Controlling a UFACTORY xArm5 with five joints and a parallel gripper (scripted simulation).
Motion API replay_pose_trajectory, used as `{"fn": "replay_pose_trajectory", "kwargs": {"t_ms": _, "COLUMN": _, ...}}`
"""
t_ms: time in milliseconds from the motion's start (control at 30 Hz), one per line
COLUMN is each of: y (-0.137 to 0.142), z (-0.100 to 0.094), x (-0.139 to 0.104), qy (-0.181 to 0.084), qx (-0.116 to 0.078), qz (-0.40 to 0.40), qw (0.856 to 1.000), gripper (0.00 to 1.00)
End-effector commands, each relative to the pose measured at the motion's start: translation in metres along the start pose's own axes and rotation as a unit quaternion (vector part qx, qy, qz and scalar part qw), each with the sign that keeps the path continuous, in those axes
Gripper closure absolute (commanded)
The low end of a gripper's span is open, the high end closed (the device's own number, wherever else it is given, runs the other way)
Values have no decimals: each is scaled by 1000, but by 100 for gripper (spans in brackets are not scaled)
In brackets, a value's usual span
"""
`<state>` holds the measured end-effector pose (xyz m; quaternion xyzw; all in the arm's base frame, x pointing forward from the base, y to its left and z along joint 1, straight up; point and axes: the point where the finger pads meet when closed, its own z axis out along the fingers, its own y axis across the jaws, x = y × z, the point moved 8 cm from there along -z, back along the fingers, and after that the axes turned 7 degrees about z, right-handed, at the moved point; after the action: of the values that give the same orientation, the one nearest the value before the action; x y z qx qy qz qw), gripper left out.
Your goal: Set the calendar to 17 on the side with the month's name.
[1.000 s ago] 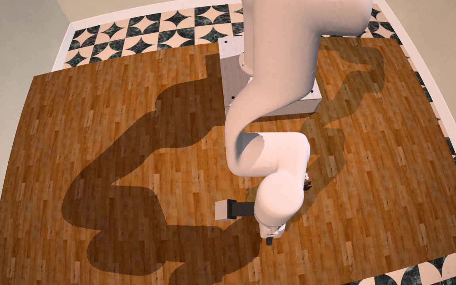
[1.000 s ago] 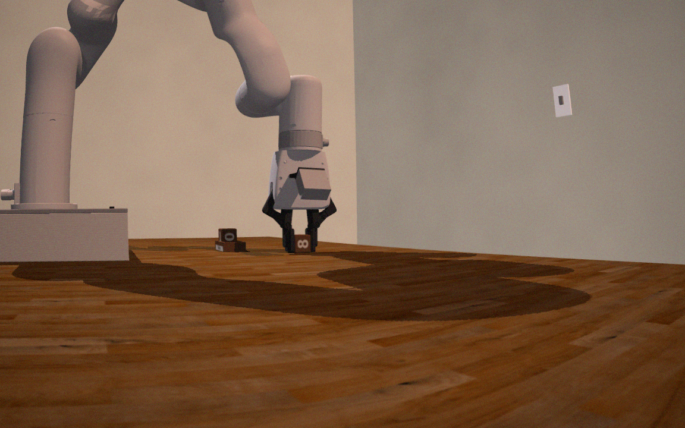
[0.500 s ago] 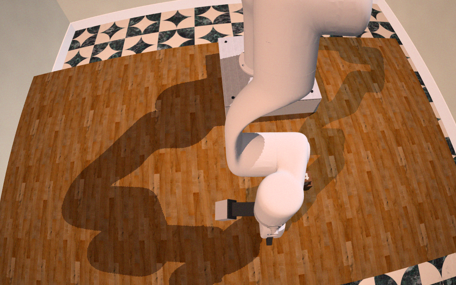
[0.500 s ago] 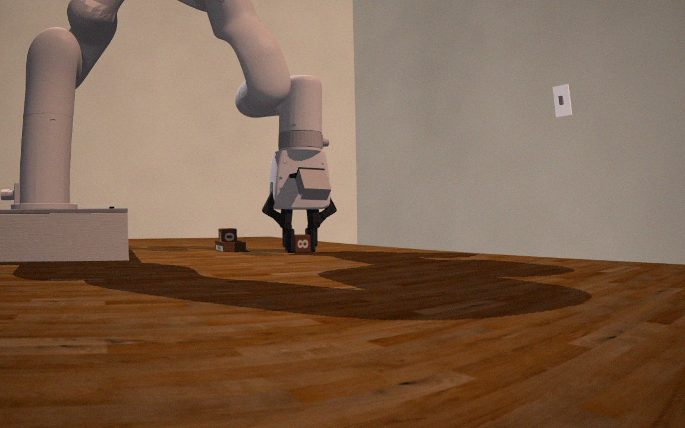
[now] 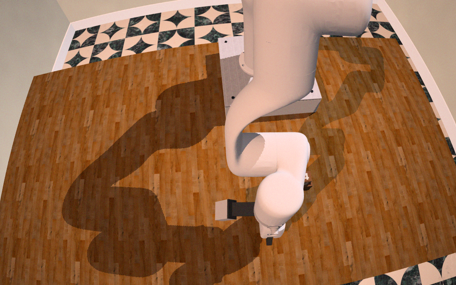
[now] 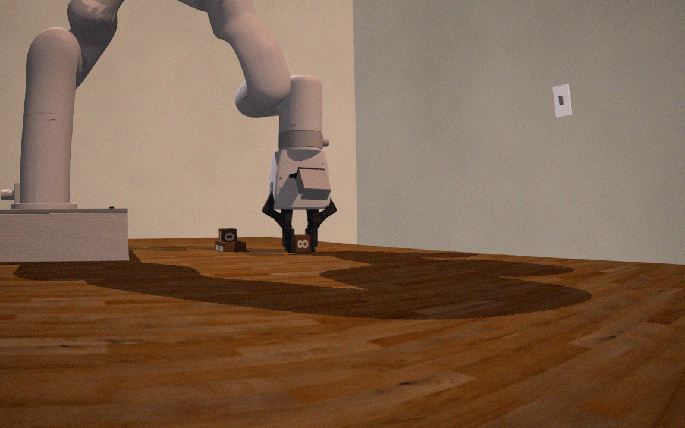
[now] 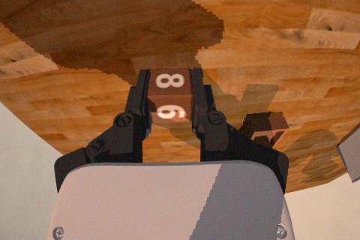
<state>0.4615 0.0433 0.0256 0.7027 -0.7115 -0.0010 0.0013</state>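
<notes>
My gripper is shut on a brown cube, one finger on each side. The cube is low at the table, with an 8 lying sideways on the side toward the exterior camera and a 6 or 9 on top. The arm hides it in the top view. The brown tray lies on the table, with a pale label on its end. A second cube stands in or on the tray, with a 0 toward the exterior camera and a 4 on top. Its seating is too small to tell.
The tray is on the far side of my gripper from the exterior view. The robot base stands on the wooden table. The arm covers part of the tray in the top view.
</notes>
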Motion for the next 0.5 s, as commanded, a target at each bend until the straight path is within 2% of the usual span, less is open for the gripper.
{"fn": "replay_pose_trajectory", "kwargs": {"t_ms": 0, "y": -1, "z": -1, "x": 0, "qy": 0, "qx": 2, "qz": 0, "qw": 1000, "gripper": 73}}
{"fn": "replay_pose_trajectory", "kwargs": {"t_ms": 233, "y": -1, "z": -11, "x": 0, "qy": 0, "qx": 2, "qz": 0, "qw": 1000, "gripper": 73}}
{"fn": "replay_pose_trajectory", "kwargs": {"t_ms": 467, "y": -1, "z": -57, "x": -1, "qy": 0, "qx": 2, "qz": 0, "qw": 1000, "gripper": 73}}
